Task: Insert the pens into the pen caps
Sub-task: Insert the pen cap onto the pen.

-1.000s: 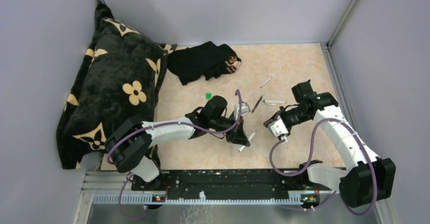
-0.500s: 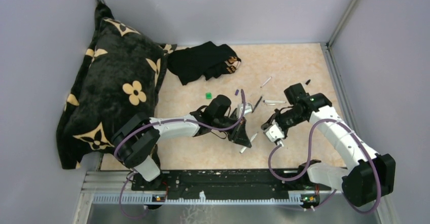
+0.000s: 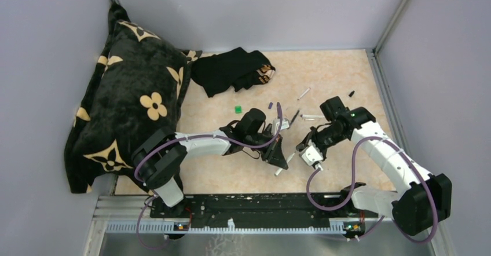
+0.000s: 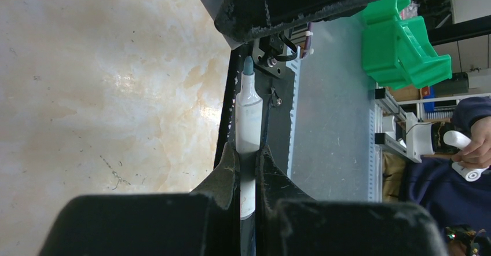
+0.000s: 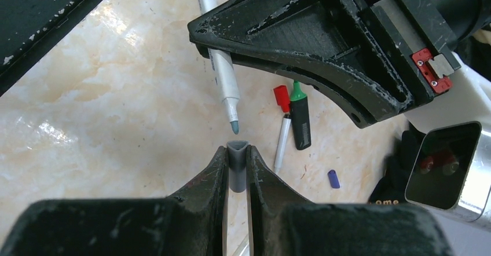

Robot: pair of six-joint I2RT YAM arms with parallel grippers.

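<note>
White pen (image 5: 223,82) is clamped in the left pincer (image 4: 248,158), its tip just above the grey cap (image 5: 237,149) pinched in the right pincer (image 5: 236,168), lower centre of the right wrist view. Looks like the mating step: line them up straight, then push. Loose on the bench (image 3: 336,70), centre-right from above: three other pens (image 3: 312,116) and four caps, a green cap (image 3: 238,109), a purple cap, a dark cap and a red cap.

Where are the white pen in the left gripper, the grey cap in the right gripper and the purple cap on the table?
held white pen (image 5: 224,82), right wrist view, middle of its barrel.
grey cap (image 5: 237,166), right wrist view, its side wall below the mouth.
purple cap (image 5: 333,178), right wrist view, its middle.
</note>
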